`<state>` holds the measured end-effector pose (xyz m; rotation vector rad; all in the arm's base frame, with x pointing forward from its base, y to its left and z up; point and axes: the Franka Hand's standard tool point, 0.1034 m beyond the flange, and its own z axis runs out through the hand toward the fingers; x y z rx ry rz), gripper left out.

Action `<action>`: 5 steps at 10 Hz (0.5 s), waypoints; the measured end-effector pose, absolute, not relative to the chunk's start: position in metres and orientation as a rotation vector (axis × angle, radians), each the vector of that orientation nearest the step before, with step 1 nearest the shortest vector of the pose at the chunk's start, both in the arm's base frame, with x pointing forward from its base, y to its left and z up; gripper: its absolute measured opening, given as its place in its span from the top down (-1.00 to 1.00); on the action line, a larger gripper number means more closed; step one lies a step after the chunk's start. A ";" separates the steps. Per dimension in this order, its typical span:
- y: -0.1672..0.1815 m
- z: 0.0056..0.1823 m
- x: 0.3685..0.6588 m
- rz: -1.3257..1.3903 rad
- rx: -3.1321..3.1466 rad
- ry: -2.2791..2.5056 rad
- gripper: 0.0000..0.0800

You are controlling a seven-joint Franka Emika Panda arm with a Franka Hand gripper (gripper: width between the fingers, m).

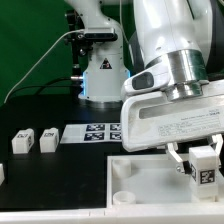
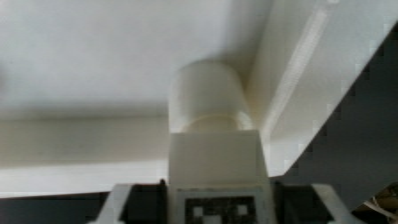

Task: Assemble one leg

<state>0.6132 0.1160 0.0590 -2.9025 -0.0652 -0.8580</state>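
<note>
My gripper [image 1: 204, 172] is shut on a leg [image 1: 204, 170], a small white block with a black-and-white marker on its face, and holds it over the right part of the large white tray [image 1: 150, 185]. In the wrist view the leg [image 2: 217, 130] stands between my fingers [image 2: 134, 200], its end set on a round corner socket close to the tray's raised rim [image 2: 294, 70]. Three more legs [image 1: 47, 138] lie on the black table at the exterior view's left.
The marker board [image 1: 92, 132] lies on the table behind the tray. The tray has round corner sockets [image 1: 121, 170]. The arm's base [image 1: 100, 75] stands at the back. A green backdrop is at the exterior view's left.
</note>
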 end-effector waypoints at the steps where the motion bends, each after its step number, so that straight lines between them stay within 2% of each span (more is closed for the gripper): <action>1: 0.116 0.059 0.612 -0.856 -2.913 -0.039 0.27; 2: 0.115 0.058 0.612 -0.853 -2.917 -0.049 0.27; 3: 0.115 0.058 0.612 -0.848 -2.918 -0.048 -0.14; 4: 0.115 0.058 0.612 -0.848 -2.918 -0.048 -0.45; 5: 0.115 0.057 0.612 -0.848 -2.918 -0.048 -0.45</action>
